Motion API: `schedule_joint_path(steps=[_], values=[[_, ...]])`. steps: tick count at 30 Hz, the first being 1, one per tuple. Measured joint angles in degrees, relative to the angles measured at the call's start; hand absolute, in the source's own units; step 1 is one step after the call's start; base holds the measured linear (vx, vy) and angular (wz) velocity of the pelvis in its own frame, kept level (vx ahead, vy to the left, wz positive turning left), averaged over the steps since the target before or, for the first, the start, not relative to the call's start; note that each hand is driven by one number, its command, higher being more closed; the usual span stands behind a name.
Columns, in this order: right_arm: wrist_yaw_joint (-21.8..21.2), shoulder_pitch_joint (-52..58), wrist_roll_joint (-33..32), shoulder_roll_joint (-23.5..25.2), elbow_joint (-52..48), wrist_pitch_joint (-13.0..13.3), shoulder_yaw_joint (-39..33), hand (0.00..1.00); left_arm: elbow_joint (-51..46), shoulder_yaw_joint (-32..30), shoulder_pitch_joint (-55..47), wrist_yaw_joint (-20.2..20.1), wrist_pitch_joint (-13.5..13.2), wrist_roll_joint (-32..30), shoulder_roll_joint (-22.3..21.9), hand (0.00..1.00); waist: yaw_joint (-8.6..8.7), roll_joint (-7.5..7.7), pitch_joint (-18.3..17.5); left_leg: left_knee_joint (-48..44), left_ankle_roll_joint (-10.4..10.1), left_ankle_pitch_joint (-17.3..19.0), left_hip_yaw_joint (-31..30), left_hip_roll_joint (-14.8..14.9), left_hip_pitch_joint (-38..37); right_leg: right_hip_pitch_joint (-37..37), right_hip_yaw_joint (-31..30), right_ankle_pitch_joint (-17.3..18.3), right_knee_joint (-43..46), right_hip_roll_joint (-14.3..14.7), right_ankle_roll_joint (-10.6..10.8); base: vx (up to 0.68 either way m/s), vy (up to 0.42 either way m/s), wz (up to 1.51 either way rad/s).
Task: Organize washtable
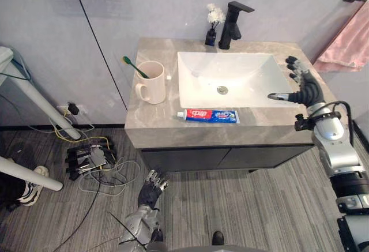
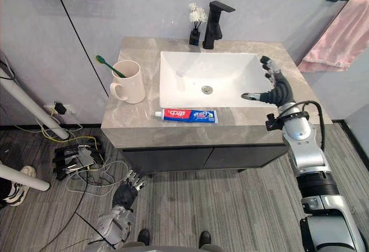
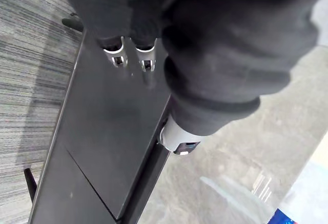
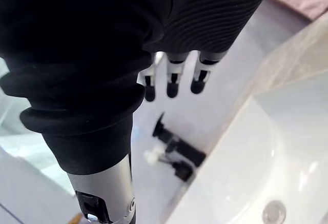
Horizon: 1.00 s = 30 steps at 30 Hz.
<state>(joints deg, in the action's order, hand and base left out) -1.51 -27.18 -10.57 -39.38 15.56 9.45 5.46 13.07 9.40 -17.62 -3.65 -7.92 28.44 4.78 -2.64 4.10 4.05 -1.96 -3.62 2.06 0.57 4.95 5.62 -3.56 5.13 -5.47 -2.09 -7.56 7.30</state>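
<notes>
Right hand (image 1: 302,85) spread open, empty, over sink (image 1: 230,70) right edge. Left hand (image 1: 150,193) relaxed, empty, low before cabinet (image 1: 230,157). Toothpaste tube (image 1: 207,116) flat on surface (image 1: 277,124).

**Lettering seen on one item, partly readable**

White characters on a red panel are seen at the left end of the toothpaste tube (image 1: 207,115), which lies at the near edge of the washtable (image 1: 154,120). Pale lettering on its blue part cannot be made out.

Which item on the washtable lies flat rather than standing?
The toothpaste tube, flat in front of the sink; the mug and flower vase stand upright.
</notes>
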Motion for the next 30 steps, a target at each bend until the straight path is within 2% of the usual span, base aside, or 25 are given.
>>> schedule_joint_path(steps=[3,4,10,17,22,25,30], values=[[-0.4,-0.8,0.6,0.0,0.0,0.0,2.3,0.00,0.0,0.1,0.0,0.0,-0.1,0.0,0.1,0.00,-0.53,0.30,0.7,-0.1,0.2,-0.2,-0.9,-0.1,0.9,-0.3,1.2,0.0,0.0,-0.2,-0.1,-0.05,0.003,0.16],[-1.1,-0.8,0.6,0.0,0.0,0.0,2.7,0.00,0.0,0.1,0.0,0.0,-0.1,0.0,0.2,0.00,-1.44,0.42,0.9,-0.1,0.3,-0.2,-0.8,-0.1,1.2,-0.7,1.2,-0.1,0.0,-0.2,-0.1,-0.04,-0.009,0.07],[-2.3,-2.4,0.6,0.0,-0.1,0.0,6.3,0.00,0.0,0.1,0.0,0.0,-0.2,-0.2,1.1,0.00,-1.54,1.13,2.5,0.0,0.0,-1.4,-2.1,-0.3,3.8,-2.5,2.5,-0.4,0.0,-0.1,-0.5,-0.03,-0.009,0.08],[-2.5,-2.5,1.8,-0.1,-0.5,0.1,6.9,0.00,-0.1,0.1,0.3,0.0,-0.3,-0.3,1.4,0.00,-1.69,1.56,3.5,-0.4,0.0,-1.5,-2.5,-0.1,5.7,-3.9,2.7,-0.7,0.0,0.1,-0.9,-0.02,-0.002,0.02],[-2.6,-2.5,2.8,-1.6,-0.7,0.2,8.8,0.00,-0.5,0.1,0.8,0.0,-0.3,-0.6,1.6,0.00,-1.73,1.69,5.7,-0.9,-0.1,-1.6,-3.2,0.1,6.4,-4.1,2.9,-0.7,0.0,0.4,-1.0,-0.02,-0.012,0.04],[-2.7,-2.5,4.0,-2.1,-0.7,0.2,8.8,0.00,-1.3,0.1,0.8,0.0,-0.3,-0.6,1.7,0.00,-1.87,1.75,5.9,-1.1,-0.2,-1.7,-3.2,0.1,7.2,-4.9,2.9,-0.8,0.0,0.4,-1.1,0.00,0.000,0.00],[-3.4,-2.5,4.4,-3.5,-0.6,0.2,9.0,0.00,-1.9,0.1,1.4,0.0,-1.4,-1.5,2.3,0.00,-2.56,2.05,7.3,-1.4,-0.2,-1.7,-3.2,0.1,8.0,-5.6,2.8,-1.1,0.0,0.4,-1.3,-0.02,-0.001,-0.01]])
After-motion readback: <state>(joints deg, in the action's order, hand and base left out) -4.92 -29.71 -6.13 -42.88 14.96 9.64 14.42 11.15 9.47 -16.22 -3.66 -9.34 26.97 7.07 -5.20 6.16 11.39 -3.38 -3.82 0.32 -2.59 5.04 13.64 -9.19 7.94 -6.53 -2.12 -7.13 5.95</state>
